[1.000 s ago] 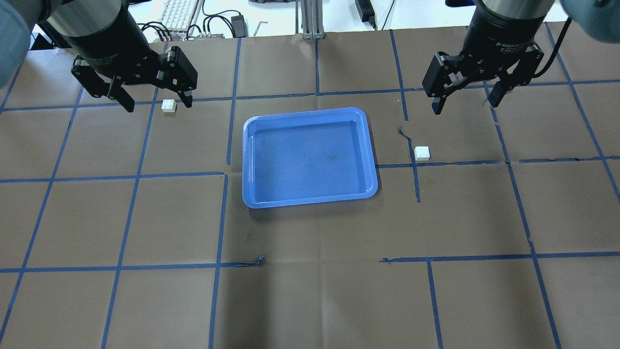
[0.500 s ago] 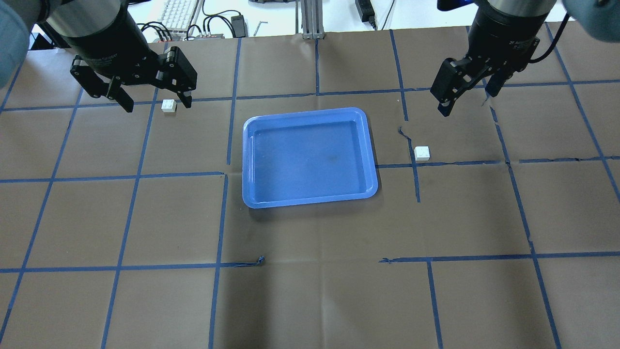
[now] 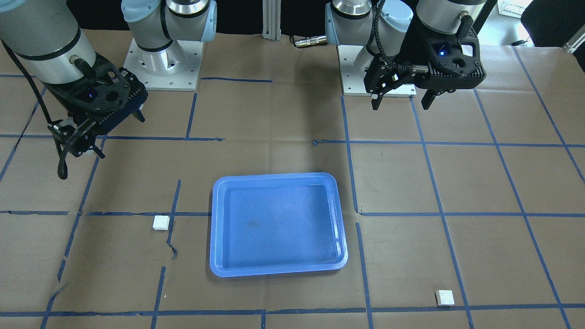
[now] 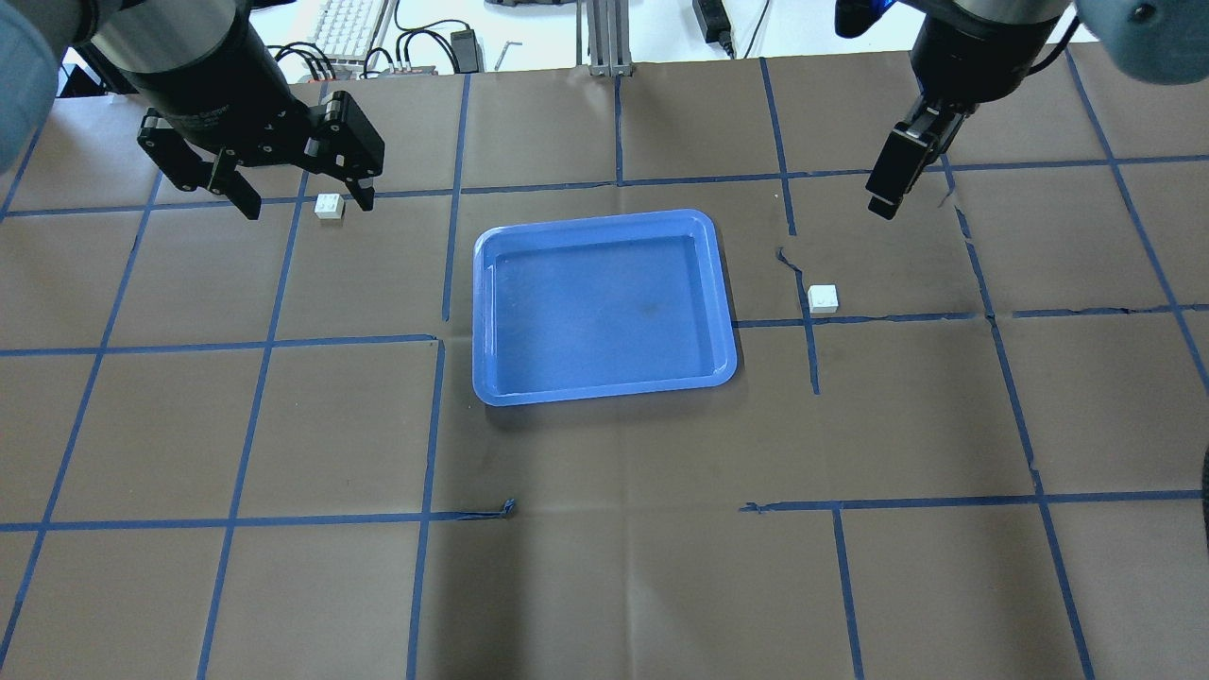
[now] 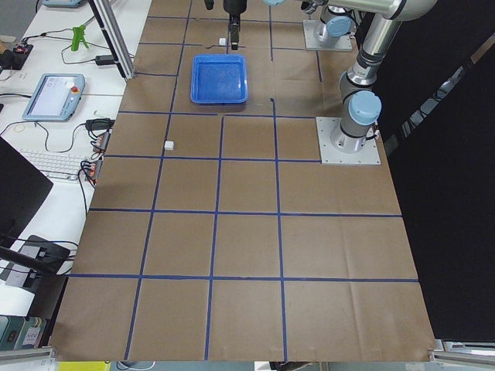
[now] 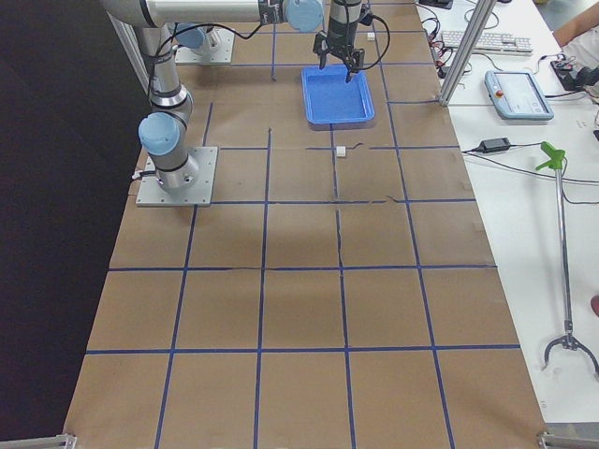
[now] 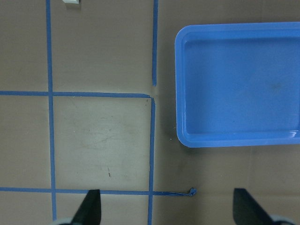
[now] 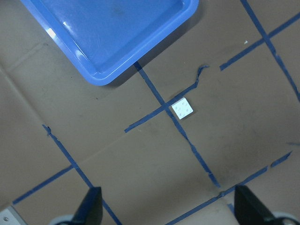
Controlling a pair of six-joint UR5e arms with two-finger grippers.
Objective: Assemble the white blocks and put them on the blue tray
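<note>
Tray of shallow blue plastic, rectangular with a raised rim (image 4: pixel 604 219), sits at the centre of the overhead frame on the brown paper-covered table (image 4: pixel 604 567). One small white square studded brick (image 4: pixel 329 206) lies at upper left, apart from the tray, showing there between the spread, empty fingers of the left gripper (image 4: pixel 307 203). The second white brick (image 4: pixel 823 298) lies right of the tray, beside a blue tape line (image 4: pixel 810 349). The right gripper (image 4: pixel 883 203) hovers at upper right, turned edge-on; its wrist view shows its fingers wide apart, holding nothing.
</note>
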